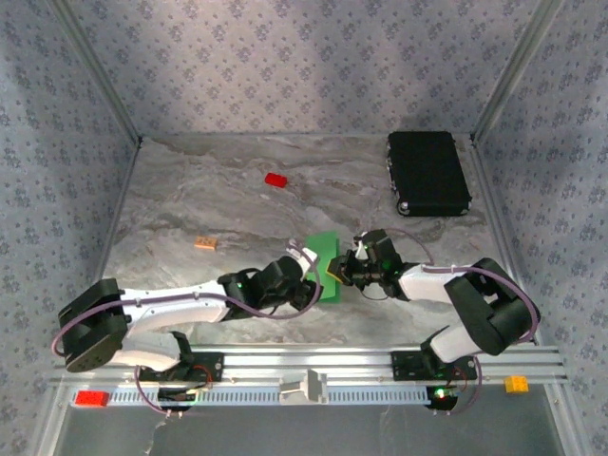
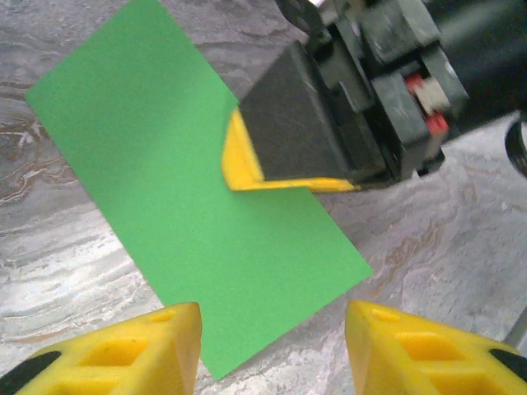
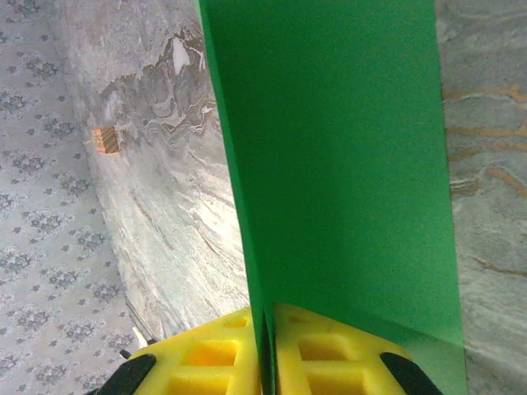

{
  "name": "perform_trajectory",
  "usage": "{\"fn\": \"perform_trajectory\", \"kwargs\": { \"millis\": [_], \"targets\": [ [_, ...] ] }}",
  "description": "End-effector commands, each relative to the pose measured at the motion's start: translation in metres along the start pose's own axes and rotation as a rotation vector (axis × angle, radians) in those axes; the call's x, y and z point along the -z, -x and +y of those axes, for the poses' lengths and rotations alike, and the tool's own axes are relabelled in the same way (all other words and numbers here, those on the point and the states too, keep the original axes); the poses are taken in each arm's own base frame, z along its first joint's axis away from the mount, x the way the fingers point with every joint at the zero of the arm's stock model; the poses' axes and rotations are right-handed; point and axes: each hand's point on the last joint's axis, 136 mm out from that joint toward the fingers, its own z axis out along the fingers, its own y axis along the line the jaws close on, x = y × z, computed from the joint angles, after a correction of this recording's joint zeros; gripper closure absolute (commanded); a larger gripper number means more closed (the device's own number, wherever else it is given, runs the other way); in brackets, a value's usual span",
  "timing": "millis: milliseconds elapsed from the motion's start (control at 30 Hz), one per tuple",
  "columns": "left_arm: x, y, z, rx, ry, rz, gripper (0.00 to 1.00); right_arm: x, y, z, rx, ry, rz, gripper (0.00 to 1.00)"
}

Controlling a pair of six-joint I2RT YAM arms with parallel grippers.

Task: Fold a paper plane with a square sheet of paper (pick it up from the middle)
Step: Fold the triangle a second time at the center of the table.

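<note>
The square sheet of paper (image 1: pixel 326 258) is bright green and looks like a long rectangle, doubled over. My right gripper (image 3: pixel 265 355) is shut on one long edge, two layers pinched between its yellow pads. In the left wrist view the right gripper (image 2: pixel 243 174) comes in from the upper right over the sheet (image 2: pixel 181 206), which slants across the marble table. My left gripper (image 2: pixel 272 346) is open, its yellow fingers (image 2: pixel 156 346) straddling the sheet's near corner without touching it. From above, the left gripper (image 1: pixel 309 283) sits just left of the right gripper (image 1: pixel 340 273). A paper plane is out of view.
A small red block (image 1: pixel 275 180) lies at mid-table and an orange block (image 1: pixel 205 243) to the left, also in the right wrist view (image 3: pixel 103 140). A black case (image 1: pixel 427 173) stands at the back right. Patterned walls enclose the table.
</note>
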Motion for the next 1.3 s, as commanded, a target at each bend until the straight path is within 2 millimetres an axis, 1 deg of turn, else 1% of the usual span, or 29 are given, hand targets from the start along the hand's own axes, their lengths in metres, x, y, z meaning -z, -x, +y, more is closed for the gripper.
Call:
{"fn": "perform_trajectory", "kwargs": {
  "millis": [0,133,367,567,733,833,967,1267],
  "targets": [
    [-0.007,-0.009,-0.001,-0.102,0.072,0.033,0.48,-0.002,0.003,0.0,-0.019,-0.011,0.005,0.88],
    [-0.017,-0.015,-0.018,-0.181,0.068,0.069,0.44,-0.002,0.003,0.0,-0.024,-0.014,0.005,0.88],
    [-0.031,-0.023,-0.04,-0.317,0.066,0.109,0.38,-0.002,0.003,0.001,-0.027,-0.006,0.002,0.87],
    [-0.042,-0.03,-0.032,-0.4,0.176,0.138,0.37,-0.002,0.005,0.002,-0.031,-0.003,0.001,0.87],
    [-0.048,-0.024,-0.025,-0.42,0.262,0.114,0.37,-0.002,0.005,0.002,-0.032,-0.005,-0.001,0.86],
    [-0.052,-0.02,-0.026,-0.429,0.272,0.103,0.38,-0.002,0.004,0.002,-0.034,-0.006,0.001,0.86],
    [-0.055,-0.019,-0.021,-0.455,0.308,0.101,0.43,-0.001,0.004,0.002,-0.036,-0.005,0.0,0.86],
    [-0.054,-0.02,-0.019,-0.459,0.316,0.1,0.72,-0.001,0.004,0.002,-0.036,-0.004,0.003,0.85]
  ]
}}
